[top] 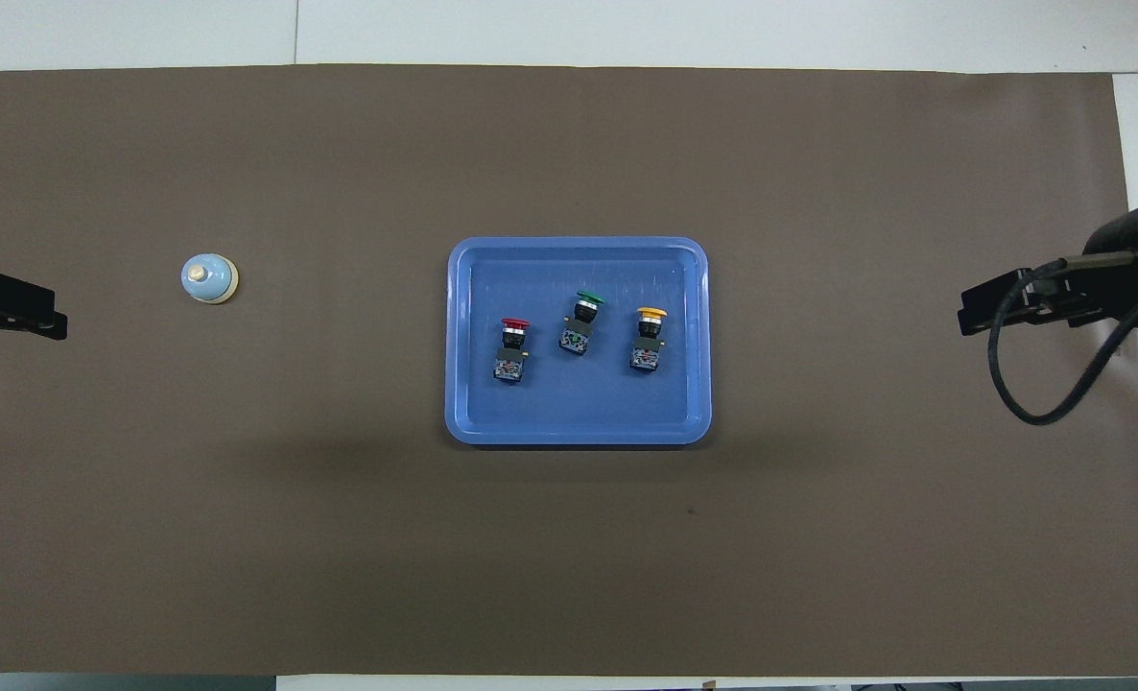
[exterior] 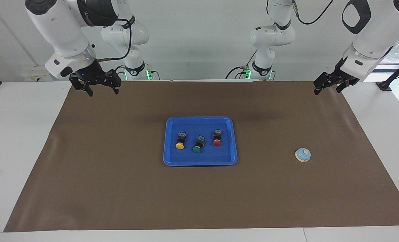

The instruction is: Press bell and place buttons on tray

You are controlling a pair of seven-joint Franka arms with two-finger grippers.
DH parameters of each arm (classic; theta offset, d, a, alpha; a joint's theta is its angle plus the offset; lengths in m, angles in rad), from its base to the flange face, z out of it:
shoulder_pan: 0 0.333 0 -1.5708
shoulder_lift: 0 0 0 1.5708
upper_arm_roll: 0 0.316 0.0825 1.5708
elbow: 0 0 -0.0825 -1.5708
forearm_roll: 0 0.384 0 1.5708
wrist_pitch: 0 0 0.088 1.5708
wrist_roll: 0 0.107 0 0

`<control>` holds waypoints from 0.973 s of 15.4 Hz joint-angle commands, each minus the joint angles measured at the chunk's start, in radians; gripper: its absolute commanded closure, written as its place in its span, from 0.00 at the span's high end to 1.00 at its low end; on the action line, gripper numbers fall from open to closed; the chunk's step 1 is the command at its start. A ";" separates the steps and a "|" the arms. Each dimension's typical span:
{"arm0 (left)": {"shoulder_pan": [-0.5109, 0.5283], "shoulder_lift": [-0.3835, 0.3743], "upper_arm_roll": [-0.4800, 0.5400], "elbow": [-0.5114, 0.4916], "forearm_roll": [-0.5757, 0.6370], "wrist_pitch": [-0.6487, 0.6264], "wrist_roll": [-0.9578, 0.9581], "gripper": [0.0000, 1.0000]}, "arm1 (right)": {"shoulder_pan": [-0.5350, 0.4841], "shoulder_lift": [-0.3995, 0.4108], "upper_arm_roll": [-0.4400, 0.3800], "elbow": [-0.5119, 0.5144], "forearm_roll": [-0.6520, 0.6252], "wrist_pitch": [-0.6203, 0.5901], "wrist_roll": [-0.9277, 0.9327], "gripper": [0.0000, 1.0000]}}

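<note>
The blue tray (exterior: 200, 162) (top: 577, 432) lies mid-table with three buttons lying in it: yellow (exterior: 180, 140) (top: 648, 338), green (exterior: 198, 144) (top: 581, 322) and red (exterior: 217, 137) (top: 511, 349). The light-blue bell (exterior: 302, 155) (top: 209, 277) stands on the mat toward the left arm's end. My right gripper (exterior: 103, 90) (top: 986, 313) hangs open and empty, high over the mat's edge at the right arm's end. At the mat's edge at the other end, my left gripper (exterior: 326, 88) (top: 22, 312) hangs raised, open and empty, apart from the bell.
A brown mat (exterior: 118, 188) (top: 339, 537) covers most of the white table (exterior: 17, 134). A black cable (top: 1049, 408) loops from the right wrist.
</note>
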 commanded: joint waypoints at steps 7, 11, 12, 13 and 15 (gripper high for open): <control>0.000 -0.020 0.001 -0.014 0.015 -0.004 0.001 1.00 | -0.046 -0.040 0.012 -0.017 -0.054 -0.014 -0.059 1.00; 0.000 -0.020 0.001 -0.014 0.015 -0.004 0.001 1.00 | -0.047 -0.040 0.012 -0.017 -0.051 -0.014 -0.061 1.00; 0.000 -0.020 0.001 -0.014 0.015 -0.004 0.003 1.00 | -0.047 -0.041 0.012 -0.017 -0.051 -0.014 -0.059 1.00; 0.000 -0.020 0.001 -0.014 0.015 -0.004 0.001 1.00 | -0.047 -0.041 0.012 -0.017 -0.051 -0.014 -0.059 1.00; 0.000 -0.020 0.001 -0.014 0.015 -0.004 0.003 1.00 | -0.046 -0.041 0.012 -0.017 -0.051 -0.014 -0.059 1.00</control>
